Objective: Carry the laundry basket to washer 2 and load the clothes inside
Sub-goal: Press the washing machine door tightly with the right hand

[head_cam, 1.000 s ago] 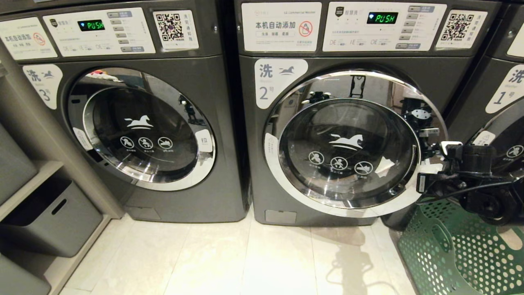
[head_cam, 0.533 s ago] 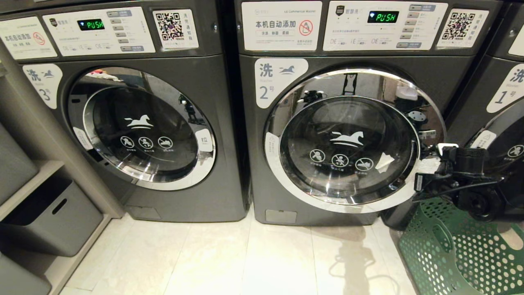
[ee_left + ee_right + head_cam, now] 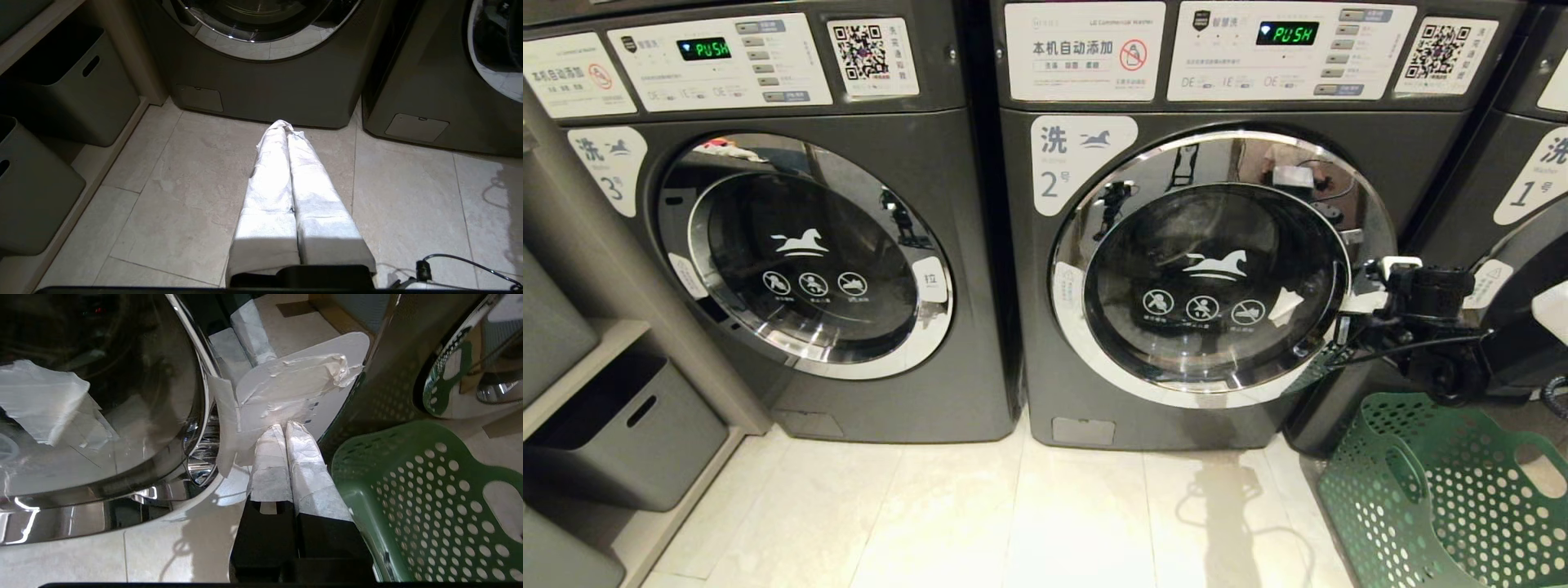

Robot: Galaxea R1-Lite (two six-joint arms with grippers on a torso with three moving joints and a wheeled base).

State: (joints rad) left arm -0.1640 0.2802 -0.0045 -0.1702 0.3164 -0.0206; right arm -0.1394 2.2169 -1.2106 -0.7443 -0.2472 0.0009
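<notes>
Washer 2 point(image 3: 1086, 269) stands in the middle, its round chrome-rimmed door point(image 3: 1217, 286) nearly flat against its front. My right gripper point(image 3: 1342, 333) is at the door's right edge, shut; in the right wrist view its taped fingertips point(image 3: 286, 425) touch a white taped flap point(image 3: 286, 384) on the door rim. The green laundry basket point(image 3: 1445, 490) sits on the floor at the lower right, just below that arm, also seen beside the fingers point(image 3: 429, 498). No clothes show in it. My left gripper point(image 3: 284, 124) is shut and empty, low over the floor tiles.
Washer 3 point(image 3: 805, 253) stands to the left and washer 1 point(image 3: 1527, 212) at the far right, both doors shut. Grey storage bins point(image 3: 629, 433) fill a shelf unit on the left. Pale tiled floor point(image 3: 1013, 523) runs in front of the machines.
My right gripper has lowered and moved toward washer 2's front. The door's rim has swung back closer to the machine, and its reflections have shifted. The basket has stayed put.
</notes>
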